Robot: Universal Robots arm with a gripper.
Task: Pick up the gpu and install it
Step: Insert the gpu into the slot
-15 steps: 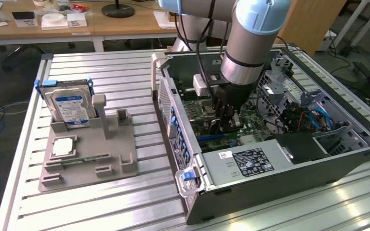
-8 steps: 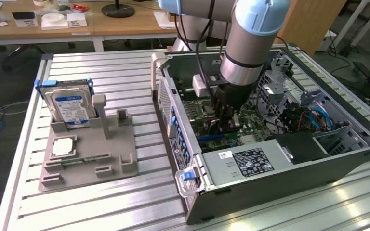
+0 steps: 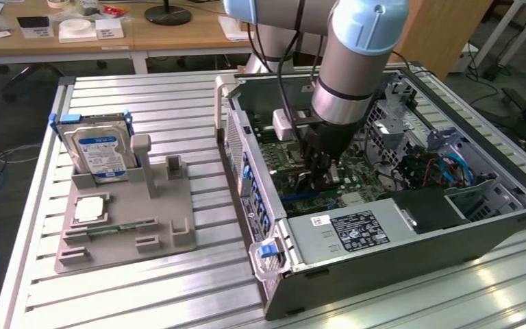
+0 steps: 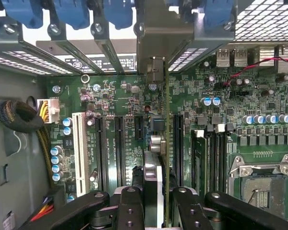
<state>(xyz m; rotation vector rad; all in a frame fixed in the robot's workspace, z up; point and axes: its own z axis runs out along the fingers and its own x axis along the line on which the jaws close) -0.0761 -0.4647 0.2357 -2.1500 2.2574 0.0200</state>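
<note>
Inside the open computer case (image 3: 482, 226) on the bench (image 3: 153, 288), the pincer (image 4: 158, 203) is gripping the gpu (image 4: 166, 143) edge-on between closed fingers, holding its long axis parallel to the motherboard's (image 4: 259, 129) expansion slots (image 4: 119, 148), bracket end toward the rear.

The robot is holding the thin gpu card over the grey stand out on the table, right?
No. The gripper holds the gpu inside the open computer case, above the green motherboard, as the wrist view shows. The grey stand sits apart on the table.
</note>
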